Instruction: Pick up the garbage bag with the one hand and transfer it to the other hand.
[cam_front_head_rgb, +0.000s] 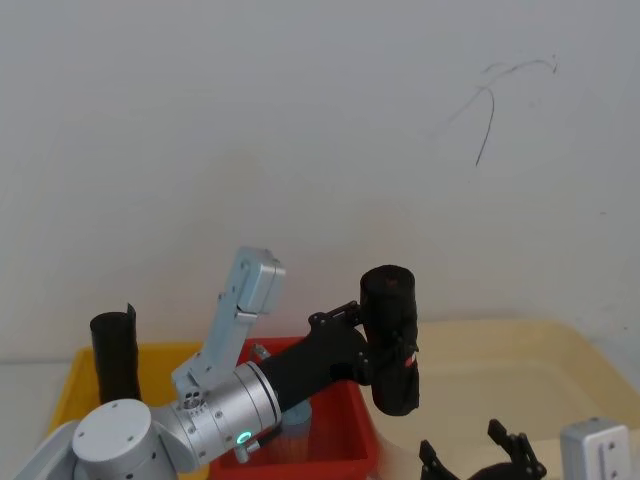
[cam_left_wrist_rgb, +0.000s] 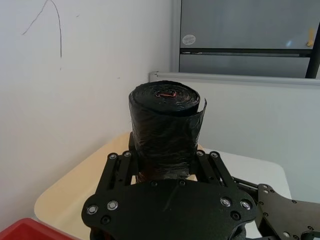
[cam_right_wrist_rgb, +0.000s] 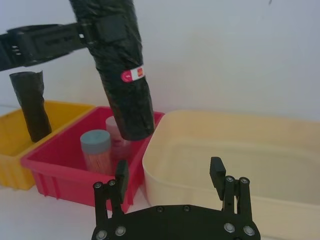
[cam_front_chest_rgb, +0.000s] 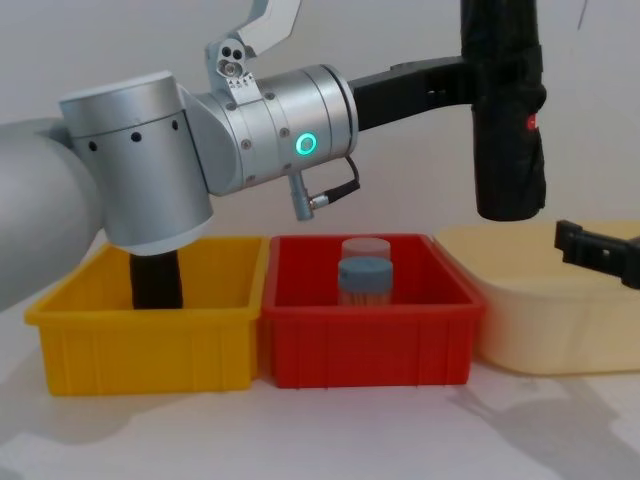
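Item 1, nearest: right gripper (cam_right_wrist_rgb: 169, 169), low at 3 o'clock in the chest view over the cream tub (cam_front_chest_rgb: 540, 320), jaws spread apart and holding nothing. Item 2: yellow bin (cam_front_chest_rgb: 140, 345) at 8 o'clock with a plain black roll (cam_front_chest_rgb: 157, 280) standing in it, and red bin (cam_front_chest_rgb: 365, 345) at 6 o'clock holding two jars (cam_front_chest_rgb: 365, 285). Item 3, raised: garbage bag (cam_front_chest_rgb: 508, 130), near upright at 1 o'clock, clear above where red bin meets cream tub, clamped by the left gripper (cam_left_wrist_rgb: 162, 160).

Black garbage bag (cam_front_chest_rgb: 508, 120), red label (cam_right_wrist_rgb: 135, 75).
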